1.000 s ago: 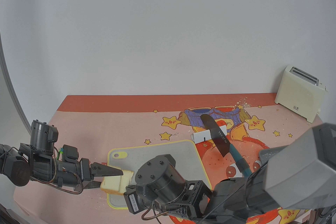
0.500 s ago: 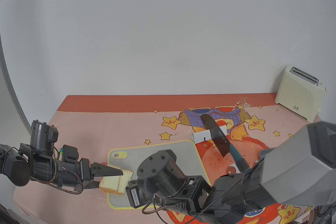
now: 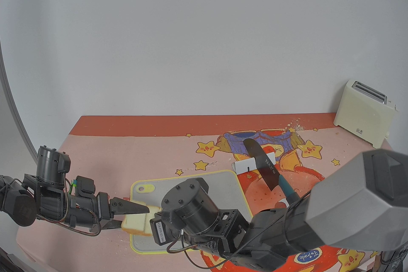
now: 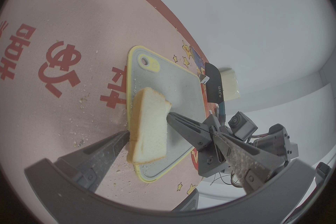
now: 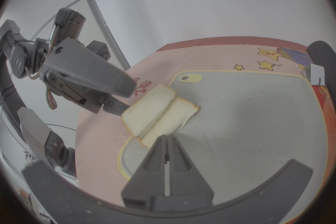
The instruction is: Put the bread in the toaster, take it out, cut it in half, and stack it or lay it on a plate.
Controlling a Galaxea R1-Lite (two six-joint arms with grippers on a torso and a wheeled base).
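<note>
The two overlapped halves of pale white bread [image 5: 159, 111] lie at the near left corner of the grey, yellow-rimmed plastic cutting board [image 5: 245, 112]; the left gripper [image 3: 134, 216] straddles them with its jaws wide, probably to grasp the stack; the right gripper [image 5: 165, 139], fingers pressed together, rests against their edge, seemingly to steady them.

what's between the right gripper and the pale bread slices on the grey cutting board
Nothing visible. The shut right gripper points straight at the pale square bread slices, with its fingertips at their edge and no gap between; the open left gripper brackets them from the opposite side.
</note>
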